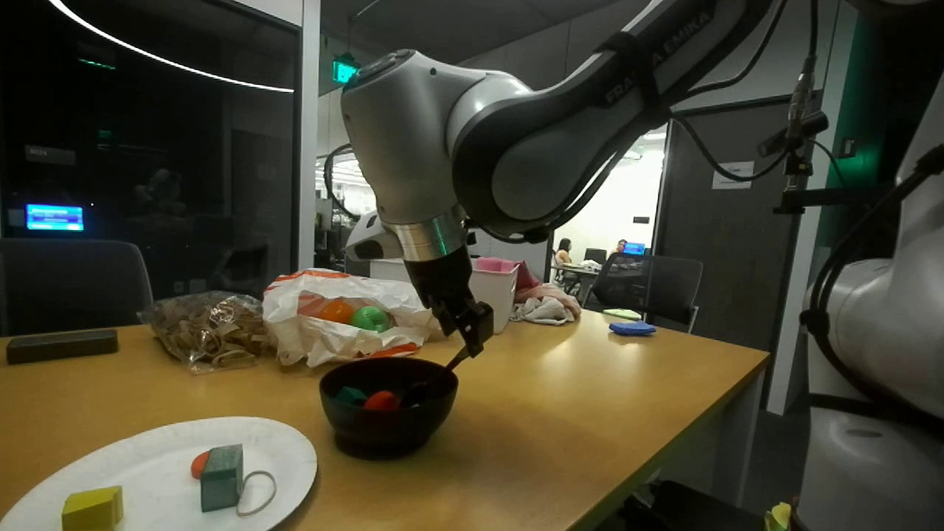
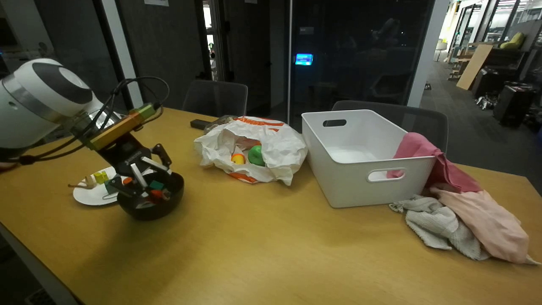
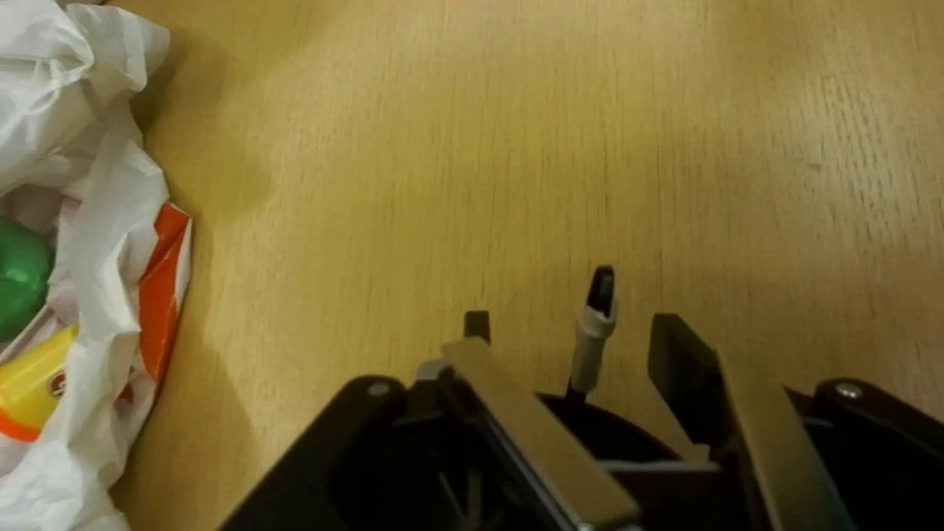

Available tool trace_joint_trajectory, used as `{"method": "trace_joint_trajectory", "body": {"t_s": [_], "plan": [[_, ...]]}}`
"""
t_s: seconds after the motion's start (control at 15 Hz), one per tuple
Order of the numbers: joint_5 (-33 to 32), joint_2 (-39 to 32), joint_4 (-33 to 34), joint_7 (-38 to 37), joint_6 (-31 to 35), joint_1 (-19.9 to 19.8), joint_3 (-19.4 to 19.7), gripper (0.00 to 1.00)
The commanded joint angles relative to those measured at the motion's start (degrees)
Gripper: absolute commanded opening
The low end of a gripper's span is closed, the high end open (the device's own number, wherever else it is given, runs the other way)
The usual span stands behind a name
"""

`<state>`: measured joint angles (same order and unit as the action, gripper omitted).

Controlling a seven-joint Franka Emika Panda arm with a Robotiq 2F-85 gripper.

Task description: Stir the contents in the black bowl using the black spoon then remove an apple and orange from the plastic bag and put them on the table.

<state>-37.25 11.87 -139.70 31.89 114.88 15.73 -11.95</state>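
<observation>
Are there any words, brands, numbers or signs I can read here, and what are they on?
"FRA" and "A EMIKA": on the robot arm, a strap hiding the letters between.
Too small or blurred to read for sure: green sign, blue screen, white paper, gray plate, lettering on the gripper, round mark on the yellow item.
White bag: its orange print is too crumpled to make out.

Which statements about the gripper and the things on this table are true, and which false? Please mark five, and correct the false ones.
1. The black spoon leans in the black bowl. True.
2. The gripper is shut on the spoon. False: its jaws stand apart, with gaps beside the handle.
3. The green apple lies inside the white plastic bag. True.
4. The yellow block lies in the bowl. False: it lies on the white plate.
5. A pink cloth hangs over the white bin's rim. True.
</observation>
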Motion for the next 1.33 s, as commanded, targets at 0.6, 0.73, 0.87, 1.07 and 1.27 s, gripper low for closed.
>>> {"method": "trace_joint_trajectory", "body": {"t_s": [0.6,0.73,0.87,1.07,1.27], "plan": [[8.8,2.6,10.4,-8.9,-4.5,0.2,-1.7,1.0],[8.9,2.6,10.4,-9.2,-4.6,0.2,-1.8,1.0],[10.0,1.5,10.1,-9.3,-3.8,0.2,-1.5,1.0],[12.9,-4.3,13.0,-11.6,2.6,-0.3,-0.8,1.0],[13.1,-11.6,18.5,-18.9,9.9,-1.6,-1.2,1.0]]}}
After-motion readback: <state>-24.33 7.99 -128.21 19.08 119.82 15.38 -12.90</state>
